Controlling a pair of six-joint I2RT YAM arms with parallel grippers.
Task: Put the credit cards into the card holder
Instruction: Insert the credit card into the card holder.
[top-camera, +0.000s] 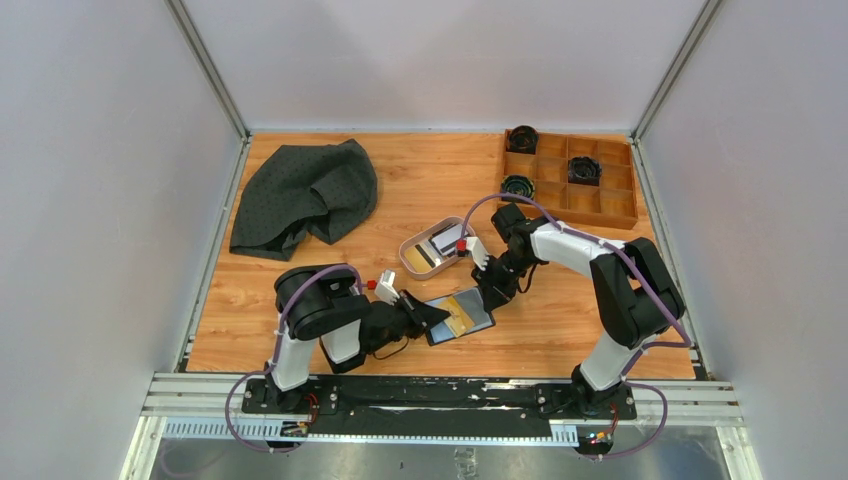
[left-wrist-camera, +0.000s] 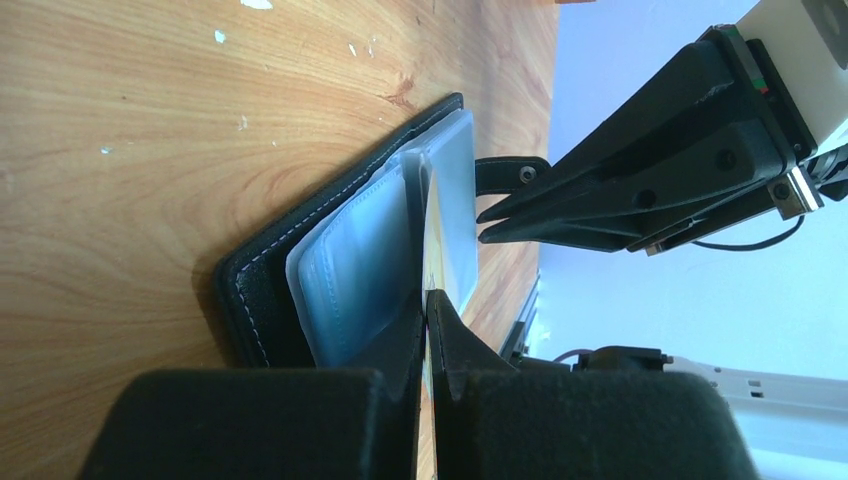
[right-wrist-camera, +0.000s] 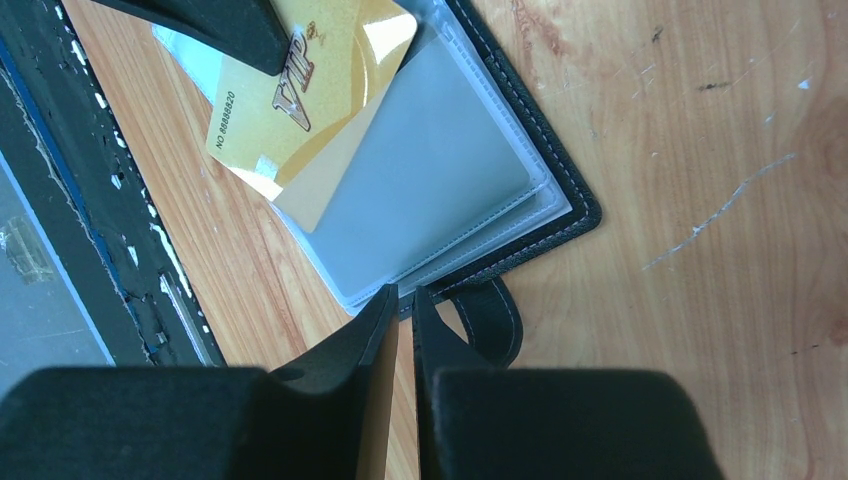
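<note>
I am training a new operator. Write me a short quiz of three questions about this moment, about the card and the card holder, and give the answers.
1. True or false: the card holder lies closed on the table.
2. Which gripper pinches the gold card? A left; B right; C neither.
3. Fill in: the gold card bears the word ___.
Key: 1 false, it lies open. 2 A, the left gripper. 3 VIP.

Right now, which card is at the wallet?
The gold VIP card, pinched by the left fingers at the open card holder; the others lie in the pinkish tray.
</note>
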